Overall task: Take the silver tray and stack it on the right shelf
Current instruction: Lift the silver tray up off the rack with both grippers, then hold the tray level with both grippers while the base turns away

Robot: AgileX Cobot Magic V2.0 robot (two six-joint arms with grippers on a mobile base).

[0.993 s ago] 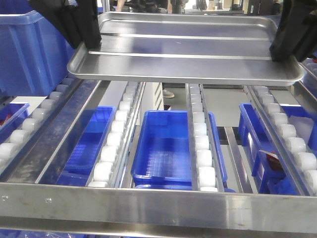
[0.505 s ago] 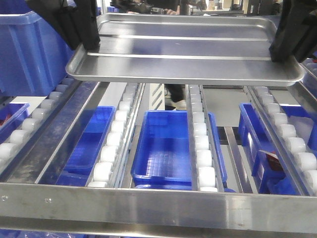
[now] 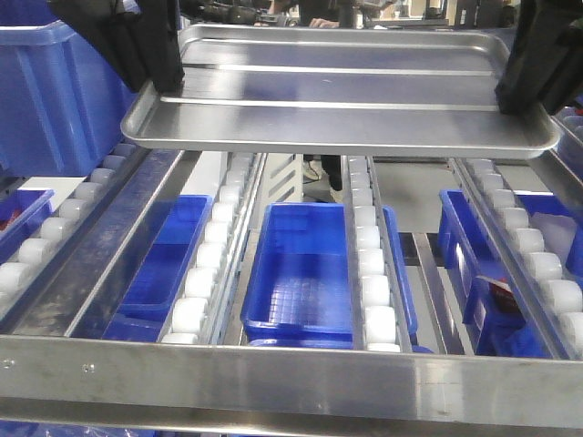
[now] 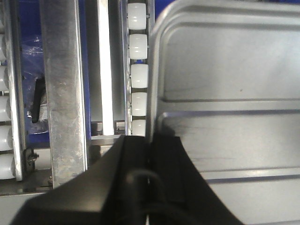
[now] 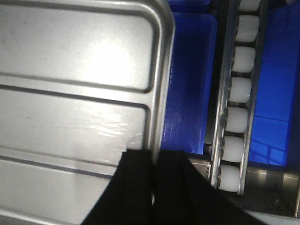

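Aloft, one silver tray, two grippers clamping

right shelf | wht roller tracks | blue bins below (seen thru gaps)

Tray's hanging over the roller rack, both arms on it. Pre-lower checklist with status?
1. Left gripper jaws clamped on the silver tray rim: ok.
2. Right gripper jaws clamped on the opposite rim: ok.
3. Tray roughly level in the front view: ok.
4. Tray above the right shelf, off its rollers: ok.
5. Rollers under the tray's far half free of objects: cannot tell, hidden by the tray.
6. Side clearance to the big blue bin at the tray's left end: cannot tell.
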